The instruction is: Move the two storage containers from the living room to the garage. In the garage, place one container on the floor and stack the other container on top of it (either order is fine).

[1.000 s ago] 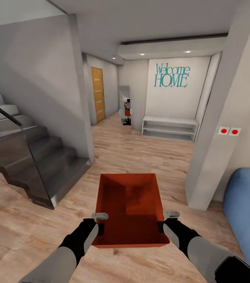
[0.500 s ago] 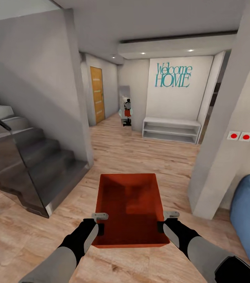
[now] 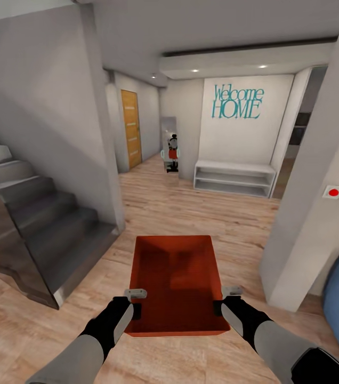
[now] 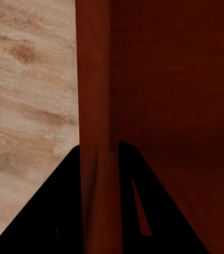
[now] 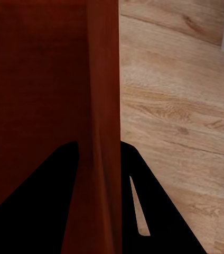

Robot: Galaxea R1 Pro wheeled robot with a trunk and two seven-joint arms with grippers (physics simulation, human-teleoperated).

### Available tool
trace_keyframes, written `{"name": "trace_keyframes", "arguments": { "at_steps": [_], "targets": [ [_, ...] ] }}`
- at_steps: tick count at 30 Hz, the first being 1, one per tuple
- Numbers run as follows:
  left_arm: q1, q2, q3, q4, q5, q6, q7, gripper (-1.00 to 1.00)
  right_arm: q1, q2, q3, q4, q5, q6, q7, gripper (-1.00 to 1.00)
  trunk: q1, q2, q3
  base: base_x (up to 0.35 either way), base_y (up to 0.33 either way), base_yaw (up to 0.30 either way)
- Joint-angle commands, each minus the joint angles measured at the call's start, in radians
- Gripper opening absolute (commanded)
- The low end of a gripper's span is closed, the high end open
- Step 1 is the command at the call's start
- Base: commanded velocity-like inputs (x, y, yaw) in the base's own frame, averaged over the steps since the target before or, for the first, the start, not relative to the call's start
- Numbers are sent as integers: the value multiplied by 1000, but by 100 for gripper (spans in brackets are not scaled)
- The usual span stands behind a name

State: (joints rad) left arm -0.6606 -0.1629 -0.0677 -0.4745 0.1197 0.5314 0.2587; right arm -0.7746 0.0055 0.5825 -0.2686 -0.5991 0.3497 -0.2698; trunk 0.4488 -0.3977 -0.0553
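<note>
View shifted forward, staircase edge nearer; both grippers, left and right, clamped on red-orange open-top plastic bin side walls; wood-plank hallway open ahead.

The head camera looks forward and down over both arms, along the plank floor toward a far wall. Each wrist camera sits very close behind its gripper, sighting along the fingers at one side wall of the bin. All three views share bin and floor.
</note>
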Motion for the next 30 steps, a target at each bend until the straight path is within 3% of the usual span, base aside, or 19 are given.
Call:
{"name": "trace_keyframes", "arguments": {
  "at_steps": [1,30],
  "targets": [
    [-1,2,-15,48,3,9,14,-100,-2,-1,27,-14,-16,0,0,-100,1,-2,-2,322,0,0],
    [-1,2,-15,48,3,7,14,-100,-2,-1,27,-14,-16,0,0,-100,1,-2,-2,322,0,0]
  ]
}}
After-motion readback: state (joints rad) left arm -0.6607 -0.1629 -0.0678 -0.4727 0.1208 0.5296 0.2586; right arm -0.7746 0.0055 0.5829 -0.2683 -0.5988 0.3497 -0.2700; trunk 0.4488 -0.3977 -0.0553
